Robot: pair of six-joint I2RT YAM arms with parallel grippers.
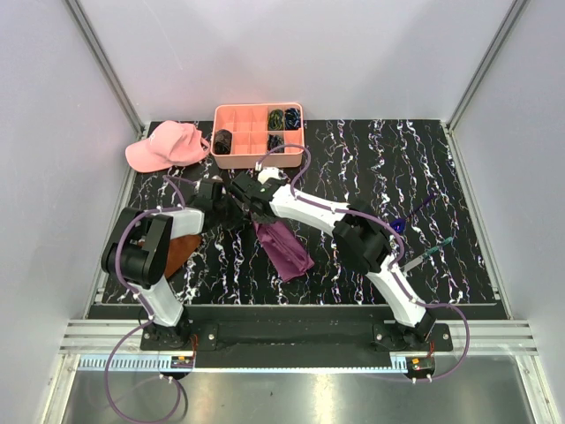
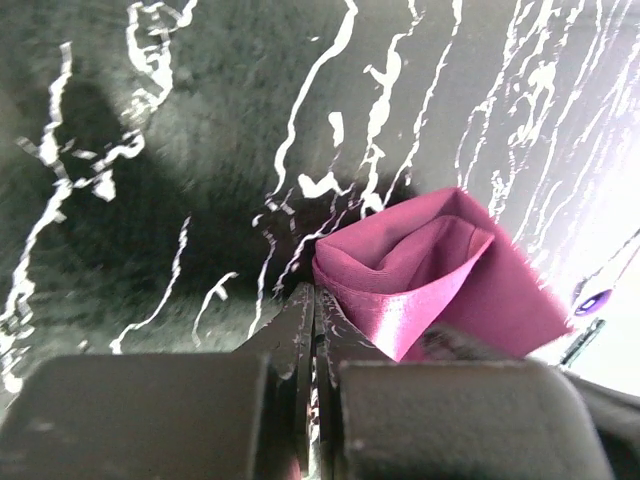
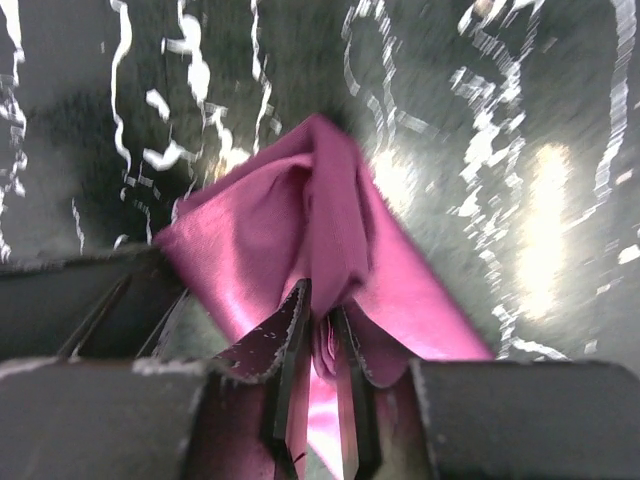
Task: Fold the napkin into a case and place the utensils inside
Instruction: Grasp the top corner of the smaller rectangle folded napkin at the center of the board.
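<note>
Napkin (image 1: pixel 284 250) folded into a narrow strip on the table (image 1: pixel 459 177), on the near side of the tray (image 1: pixel 259 162), toward the arm bases. From the left wrist, an open pocket of layered cloth at one end. Right gripper (image 1: pixel 254 210) loosening on the strip's end nearest the tray, cloth bunched between the fingers (image 3: pixel 290 350) and spilling out either side. Left gripper (image 1: pixel 231 208) alongside, pressed closed at the napkin's corner, a sliver of pink in the seam. Utensils (image 1: pixel 431 253) well to the right of the tray and nearer the bases, apart from the napkin. Cap (image 1: pixel 163 146) just left of the tray. Brown cloth (image 1: pixel 181 252) left of the tray and nearer, partly under the left arm.
</note>
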